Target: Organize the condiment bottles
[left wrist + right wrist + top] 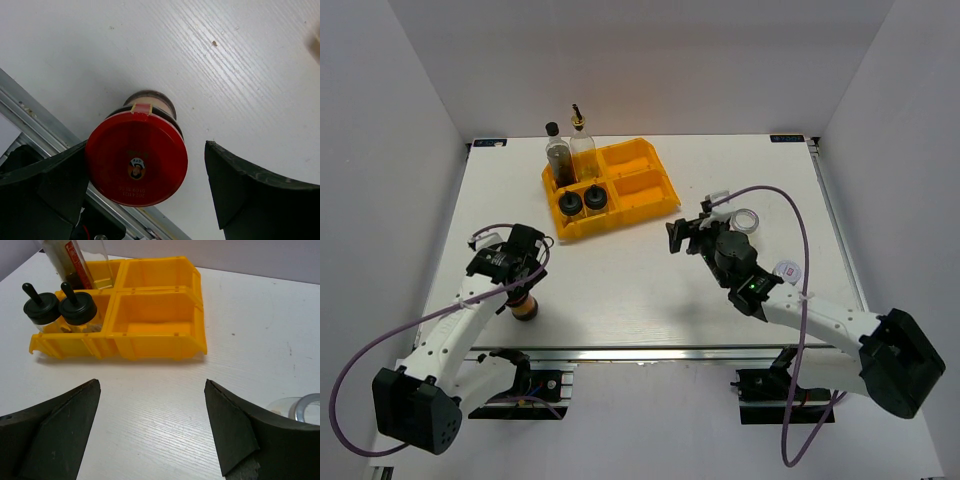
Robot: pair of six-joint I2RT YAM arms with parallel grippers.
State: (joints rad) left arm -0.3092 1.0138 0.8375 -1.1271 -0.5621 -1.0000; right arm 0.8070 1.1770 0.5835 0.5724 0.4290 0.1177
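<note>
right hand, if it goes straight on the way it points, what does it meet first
Most likely the grey back wall, passing above the yellow tray, though depth is unclear.

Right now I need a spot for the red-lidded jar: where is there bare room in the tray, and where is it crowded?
Both right compartments of the tray are bare. The left two are crowded: two tall bottles behind, two shakers in front. The table in front of the tray is open too.
</note>
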